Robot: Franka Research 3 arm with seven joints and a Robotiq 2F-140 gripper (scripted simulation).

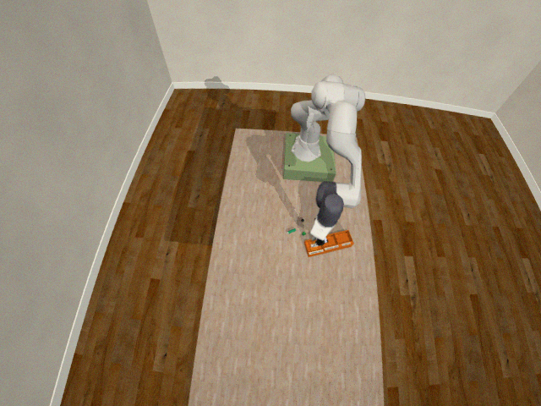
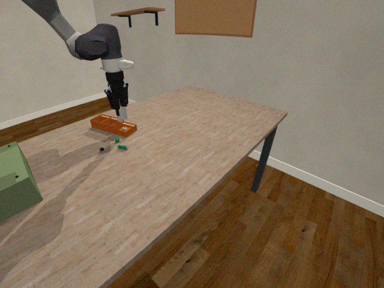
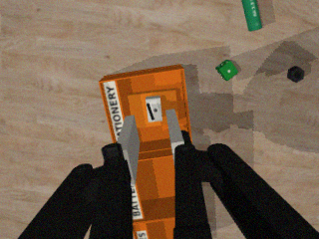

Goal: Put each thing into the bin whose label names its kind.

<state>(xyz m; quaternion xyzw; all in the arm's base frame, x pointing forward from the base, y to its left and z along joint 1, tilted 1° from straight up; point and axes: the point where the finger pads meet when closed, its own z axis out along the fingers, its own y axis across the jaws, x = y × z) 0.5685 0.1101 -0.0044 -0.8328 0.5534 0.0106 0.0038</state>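
Wrist view shows the hand (image 3: 152, 125) poised straight above the orange bin (image 3: 143, 80), over its end compartment labelled STATIONERY. The fingers stand narrow with nothing between them. A small white item (image 3: 154, 108) lies on the floor of that compartment, so that sort looks done, and the height suits a drop, not a placing.

Three things wait on the bench (image 3: 60, 34) beside the bin:
- A green cylinder (image 3: 250, 6), well apart from the bin and lying on its side. It is likely a battery for the middle compartment, whose label begins BATT.
- A green cube (image 3: 227, 70), nearest the bin and perhaps a die for GAMES.
- A small black piece (image 3: 295, 74), too small to name.

The bin sits flat on the bench, clear of the fingers, so a straight lift should not disturb it.
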